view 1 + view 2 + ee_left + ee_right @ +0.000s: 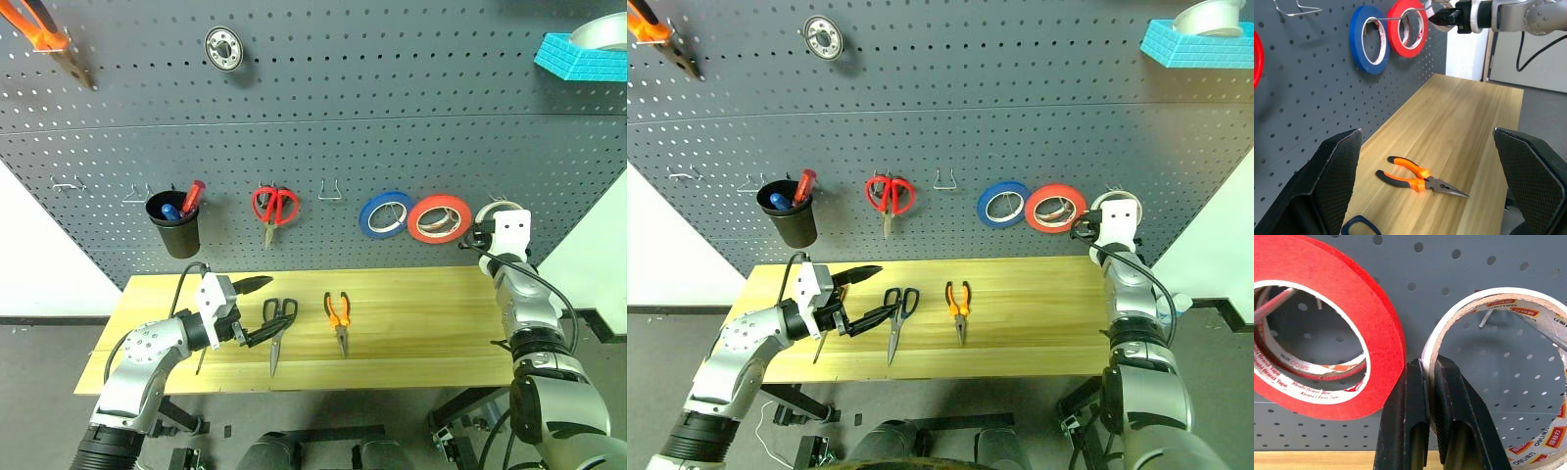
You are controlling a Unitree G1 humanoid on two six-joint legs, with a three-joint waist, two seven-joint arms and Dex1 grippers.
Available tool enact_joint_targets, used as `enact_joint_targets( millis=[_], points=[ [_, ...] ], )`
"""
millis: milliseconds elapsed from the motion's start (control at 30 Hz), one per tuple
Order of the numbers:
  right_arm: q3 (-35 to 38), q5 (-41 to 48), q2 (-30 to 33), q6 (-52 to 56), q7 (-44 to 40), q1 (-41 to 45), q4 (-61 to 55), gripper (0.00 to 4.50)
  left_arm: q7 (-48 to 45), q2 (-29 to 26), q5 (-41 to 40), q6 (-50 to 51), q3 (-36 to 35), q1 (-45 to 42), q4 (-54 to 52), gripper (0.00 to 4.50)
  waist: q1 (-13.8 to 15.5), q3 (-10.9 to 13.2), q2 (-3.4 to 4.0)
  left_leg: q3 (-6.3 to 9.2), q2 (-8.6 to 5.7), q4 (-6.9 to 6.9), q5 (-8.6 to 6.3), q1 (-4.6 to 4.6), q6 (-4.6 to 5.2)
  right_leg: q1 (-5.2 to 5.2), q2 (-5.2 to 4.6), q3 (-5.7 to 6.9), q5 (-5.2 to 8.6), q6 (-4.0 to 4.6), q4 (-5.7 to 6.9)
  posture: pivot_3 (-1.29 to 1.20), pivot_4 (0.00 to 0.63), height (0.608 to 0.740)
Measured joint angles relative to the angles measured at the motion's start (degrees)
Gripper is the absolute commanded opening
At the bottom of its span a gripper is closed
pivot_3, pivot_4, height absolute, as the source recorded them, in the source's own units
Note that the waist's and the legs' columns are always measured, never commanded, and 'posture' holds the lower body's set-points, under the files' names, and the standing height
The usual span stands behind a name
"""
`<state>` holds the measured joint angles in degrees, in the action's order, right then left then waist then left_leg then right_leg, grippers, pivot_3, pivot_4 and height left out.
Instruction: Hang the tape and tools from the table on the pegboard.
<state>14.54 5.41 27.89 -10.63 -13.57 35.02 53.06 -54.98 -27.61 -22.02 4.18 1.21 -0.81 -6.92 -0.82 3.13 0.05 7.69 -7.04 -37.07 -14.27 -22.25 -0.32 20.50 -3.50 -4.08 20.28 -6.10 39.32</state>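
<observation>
The whitish tape [1498, 303] is up against the dark grey pegboard [343, 117] at the far right, with a thin hook passing through its open centre. My right gripper [1429, 367] is shut on the roll's rim, beside the red-orange roll [1327, 333]. On the wooden table [421, 323] lie black-handled scissors [277, 333] and orange-handled pliers [338, 318]. My left gripper [257, 308] hovers open just left of the scissors, with nothing between its fingers.
Hung on the pegboard are red scissors [274, 208], a blue roll [385, 213], a black cup of tools [174, 225] and an empty hook [331, 191]. A turquoise tray [578, 54] sits high on the right, and an orange-handled tool [49, 39] high on the left.
</observation>
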Motion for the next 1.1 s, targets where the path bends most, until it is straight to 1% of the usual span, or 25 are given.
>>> enact_joint_targets(
  millis=[33, 67, 333, 767, 967, 1100],
  points=[
    [-0.01, -0.12, 0.01, -0.08, 0.08, 0.27, 0.62, 0.86, 0.01, 0.0, 0.0, 0.05, 0.0, -0.01, 0.0, 4.48, 0.0, 0.0, 0.0, 0.0, 0.0, 0.0, 0.0, 0.0, 0.0, 0.0, 0.0, 0.0, 0.0, 0.0, 0.0, 0.04, 0.007, 0.717],
    [-0.03, -0.15, 0.01, -0.19, 0.16, 0.41, 1.3, 1.18, 0.04, 0.0, 0.0, 0.08, 0.0, -0.02, 0.0, 4.48, 0.02, 0.0, 0.0, 0.0, 0.0, 0.0, 0.0, 0.0, 0.0, 0.0, 0.0, 0.0, 0.0, 0.0, 0.0, 0.04, 0.006, 0.717],
    [-0.67, -0.75, 0.14, -0.92, 0.75, 0.72, 3.54, 3.93, 0.25, 0.0, 0.01, 0.21, 0.0, -0.02, 0.0, 4.48, -0.05, 0.0, 0.0, 0.0, 0.0, 0.0, 0.0, 0.0, 0.0, 0.0, 0.0, -0.01, 0.0, 0.0, 0.0, 0.04, 0.003, 0.717],
    [-2.1, -0.77, 0.21, 0.1, -1.01, 1.05, 2.25, 3.93, 0.56, 0.05, 0.05, 0.2, 0.01, -0.02, 0.02, 4.48, 0.0, 0.0, 0.0, 0.0, 0.0, 0.0, 0.0, 0.0, 0.0, 0.01, 0.0, -0.01, 0.0, 0.0, 0.0, 0.04, 0.0, 0.717],
    [-3.37, -0.79, 0.4, 4.07, -2.78, -4.08, -5.86, 3.93, 0.8, 0.03, 0.05, 0.06, -0.21, 0.74, -0.02, 4.48, 0.17, 0.0, 0.0, 0.0, 0.0, 0.01, 0.0, 0.0, 0.0, 0.01, 0.0, -0.01, 0.0, 0.0, 0.0, 0.03, 0.0, 0.717],
    [-3.83, -0.69, 0.49, 9.13, -3.77, -9.97, -15.48, 3.93, 0.74, -0.17, 0.05, -0.06, -0.38, 1.49, -0.03, 4.48, 0.21, -0.01, 0.01, 0.01, 0.0, 0.0, 0.0, 0.0, 0.0, 0.01, 0.0, -0.02, 0.0, 0.0, 0.0, 0.02, 0.002, 0.717]
  ],
)
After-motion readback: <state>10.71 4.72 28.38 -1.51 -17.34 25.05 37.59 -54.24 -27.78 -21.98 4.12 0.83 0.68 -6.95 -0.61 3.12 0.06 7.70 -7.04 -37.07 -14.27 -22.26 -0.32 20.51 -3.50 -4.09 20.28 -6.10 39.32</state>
